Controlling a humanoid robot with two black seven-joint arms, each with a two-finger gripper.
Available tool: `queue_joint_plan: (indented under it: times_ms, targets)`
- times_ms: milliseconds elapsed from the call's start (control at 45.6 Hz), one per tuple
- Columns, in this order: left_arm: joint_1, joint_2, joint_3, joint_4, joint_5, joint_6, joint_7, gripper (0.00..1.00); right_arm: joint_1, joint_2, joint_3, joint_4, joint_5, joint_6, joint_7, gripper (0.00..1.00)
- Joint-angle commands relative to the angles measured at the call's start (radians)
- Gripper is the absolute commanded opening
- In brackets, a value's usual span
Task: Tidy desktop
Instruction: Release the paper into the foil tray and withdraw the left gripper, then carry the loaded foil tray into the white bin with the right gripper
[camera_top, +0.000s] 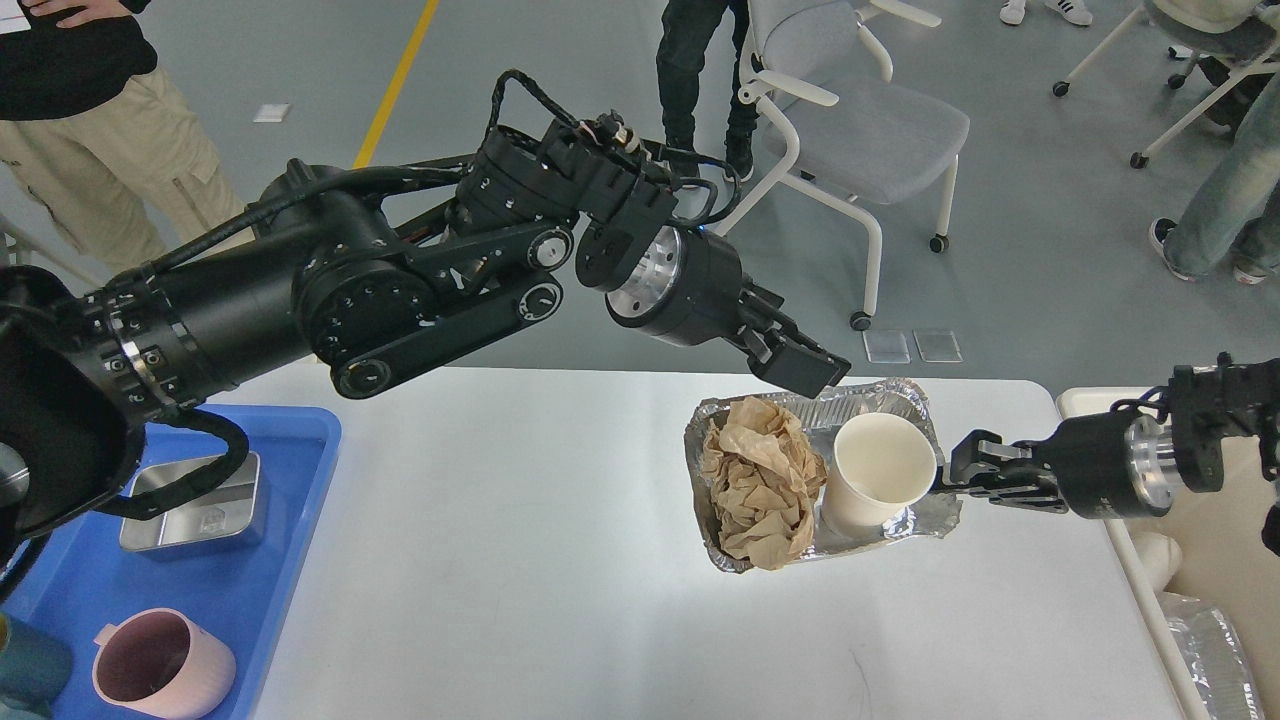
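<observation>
The white desktop (500, 540) fills the middle of the head view. A crumpled foil tray (893, 394) is held in the air above its right part. A ball of crumpled brown paper (760, 482) lies in the tray's left half. A white paper cup (880, 470) stands upright in its right half. My left gripper (800, 360) hangs open and empty just above the tray's far rim. My right gripper (962, 478) comes in from the right and is shut on the tray's right rim.
A blue plastic tray (290, 440) at the left edge holds a metal box (195, 500), a pink mug (160, 665) and a teal cup (25, 670). A cream bin (1215, 560) stands right of the table with foil (1210, 650) inside. A grey chair (850, 130) and people stand beyond.
</observation>
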Motion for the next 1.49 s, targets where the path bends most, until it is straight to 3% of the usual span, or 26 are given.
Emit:
queue_joint_plan:
  times_ms: [0,110,198,417,527,724,944,1076,1229,1471]
  targets:
    - [0.033,0.038,-0.037,-0.002,-0.008,0.035,0.002,0.96,-0.004,0.0,-0.002,0.0,0.0,0.0,0.0,0.0]
    - [0.091,0.121,-0.097,-0.002,-0.009,0.042,0.009,0.97,-0.004,-0.002,-0.003,-0.002,0.0,0.0,0.0,0.0]
    - [0.158,0.186,-0.192,-0.002,-0.051,0.049,0.04,0.97,-0.006,-0.006,-0.005,-0.003,0.0,0.0,0.0,0.0]
    - [0.375,0.397,-0.48,-0.008,-0.347,0.048,0.239,0.97,-0.009,-0.011,-0.008,-0.006,0.0,0.0,-0.002,0.0]
    - [0.493,0.482,-0.601,-0.006,-0.511,0.055,0.29,0.97,-0.009,-0.011,-0.012,-0.006,0.0,-0.002,-0.002,0.0]
    - [0.731,0.548,-0.836,-0.005,-0.73,0.163,0.289,0.97,-0.014,-0.022,-0.014,-0.008,0.001,-0.003,-0.002,0.0]
    - [0.964,0.526,-1.105,-0.006,-0.945,0.166,0.281,0.97,-0.014,-0.048,-0.009,-0.009,0.041,-0.005,-0.002,0.0]
    - [1.096,0.493,-1.195,-0.006,-1.06,0.149,0.27,0.97,-0.02,-0.057,-0.009,-0.02,0.075,-0.008,-0.002,0.0]
    - [1.231,0.424,-1.342,-0.011,-1.14,0.056,0.264,0.97,-0.024,-0.095,-0.015,-0.046,0.168,-0.031,-0.002,0.0]
    - [1.32,0.298,-1.508,-0.014,-1.149,0.009,0.261,0.97,-0.104,-0.183,-0.018,-0.069,0.332,-0.092,-0.003,0.0]
